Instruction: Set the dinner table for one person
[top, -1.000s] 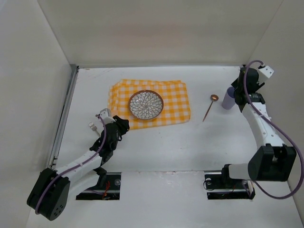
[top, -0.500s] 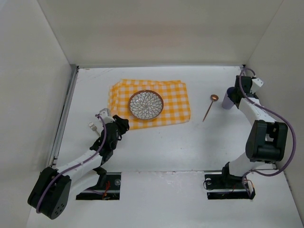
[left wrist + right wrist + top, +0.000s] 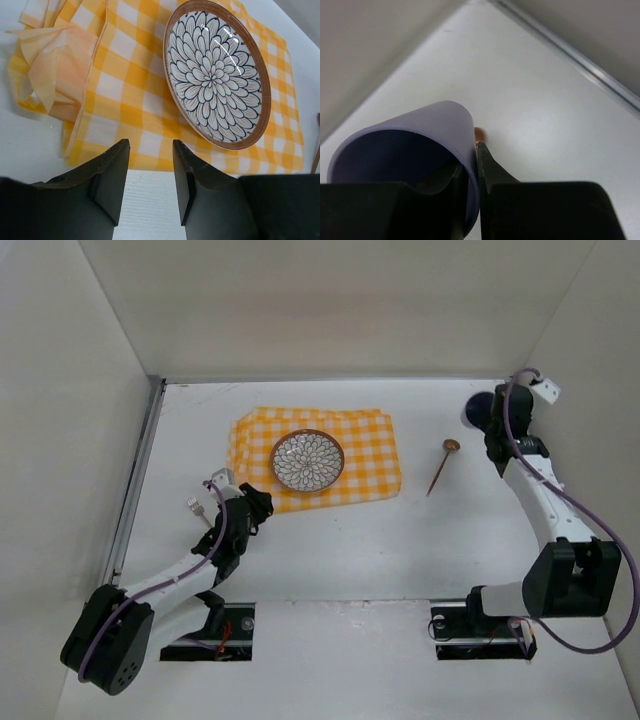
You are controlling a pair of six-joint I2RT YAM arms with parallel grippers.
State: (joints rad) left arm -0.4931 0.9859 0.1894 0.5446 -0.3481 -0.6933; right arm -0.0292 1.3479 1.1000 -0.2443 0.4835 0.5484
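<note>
Pinching purple cup point(image 3: 400, 150) wall, right tool point(image 3: 471, 160) over dinner table point(image 3: 535, 110)

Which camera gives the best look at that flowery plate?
The left wrist view: the plate fills much of the picture, its petal pattern and brown rim sharp, lying on the checked cloth. The top view shows it whole but small. The right wrist view does not show it.

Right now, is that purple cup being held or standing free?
Held. The right gripper pinches the purple cup by its wall, one finger inside the rim, one outside.
</note>
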